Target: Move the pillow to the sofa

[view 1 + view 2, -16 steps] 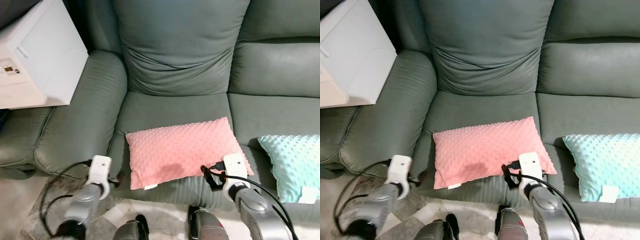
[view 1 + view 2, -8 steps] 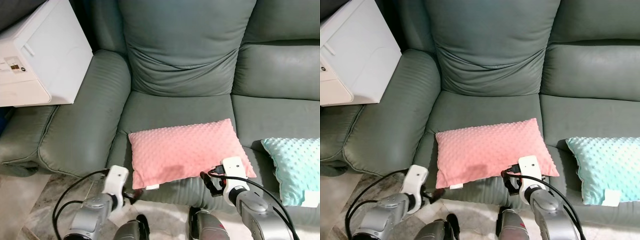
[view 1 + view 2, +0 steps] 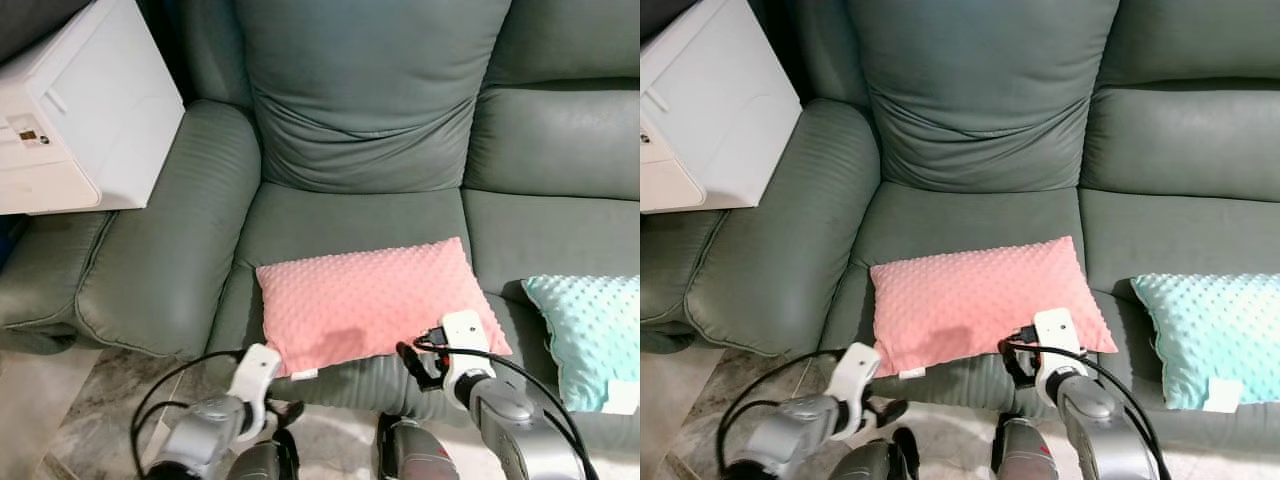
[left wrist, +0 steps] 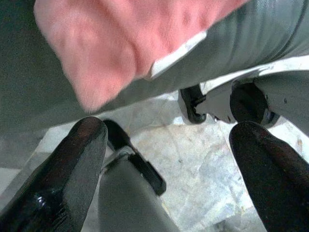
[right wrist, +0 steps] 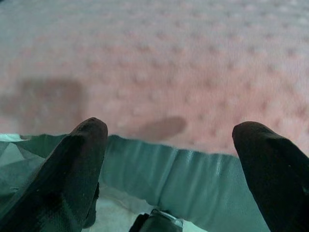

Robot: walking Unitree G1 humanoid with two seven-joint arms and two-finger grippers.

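Observation:
A pink dotted pillow (image 3: 368,303) lies flat on the seat of the grey-green sofa (image 3: 350,210), with its front edge near the seat's front. My left gripper (image 3: 285,411) hangs low in front of the sofa, just below the pillow's front left corner, and the left wrist view shows it open (image 4: 169,130) over the floor, with that corner and its white tag (image 4: 176,55) above. My right gripper (image 3: 411,360) is at the pillow's front right edge, open (image 5: 171,128), with the pillow surface just beyond the fingertips.
A teal dotted pillow (image 3: 590,335) lies on the seat to the right. A white box-like appliance (image 3: 75,110) stands beside the sofa's left armrest (image 3: 170,260). Marbled floor (image 3: 75,410) lies in front of the sofa, with my legs (image 3: 400,455) below.
My left arm has swung right and lower, from beside the armrest to below the pillow's front left corner. The right gripper has barely moved. The camera shifted slightly.

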